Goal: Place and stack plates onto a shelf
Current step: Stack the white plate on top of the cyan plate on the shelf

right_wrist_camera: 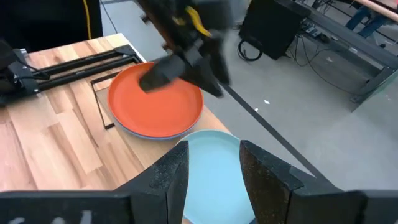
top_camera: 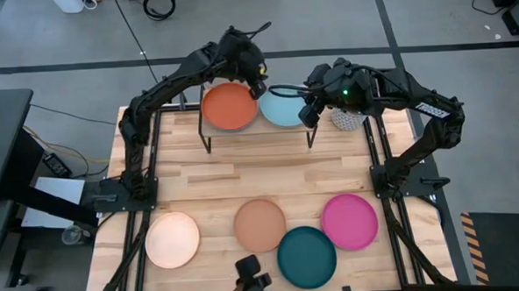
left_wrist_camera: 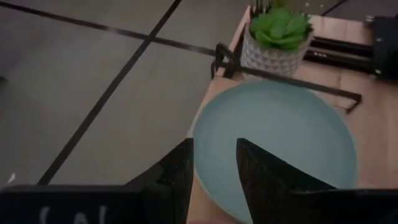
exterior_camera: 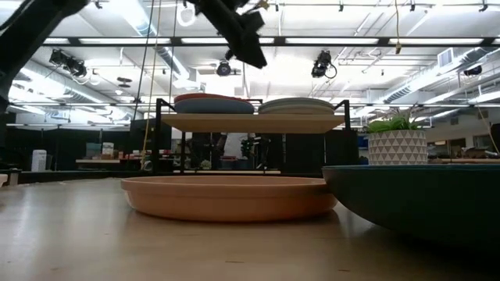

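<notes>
Counter: light wooden slatted counter (top_camera: 243,177), with black arm frames along its left and right edges.
Room: grey floor crossed by dark tape lines in the high view; the low view shows a large hall with ceiling lights and dark benches far behind.
Shelf: small riser (top_camera: 259,132) with a pale plank top and thin black legs, standing at the middle of the counter's far edge.
Stack on shelf, left half: orange-red plate (top_camera: 230,106) lies on top of a blue plate (exterior_camera: 211,105), whose rim shows beneath it in the low view and the right wrist view.
Stack on shelf, right half: light teal plate (top_camera: 282,109) lies on top; the low view shows a pale plate rim (exterior_camera: 297,106) there, colour hard to tell.
Plates near the front edge: pale peach plate (top_camera: 172,240) toward the left corner, tan plate (top_camera: 260,224) at the middle, dark teal plate (top_camera: 306,257) just beside it and closest to the front edge, magenta plate (top_camera: 350,220) to the right.
Look of the plates: round, matte, shallow raised rims, all alike in size.
Plant: green succulent in a white patterned pot (top_camera: 348,118) beside the shelf's right end.
Left gripper (top_camera: 258,80): above the shelf between the two stacks, jaws released, empty.
Right gripper (top_camera: 306,113): over the right rim of the light teal plate, jaws released, holding nothing.
</notes>
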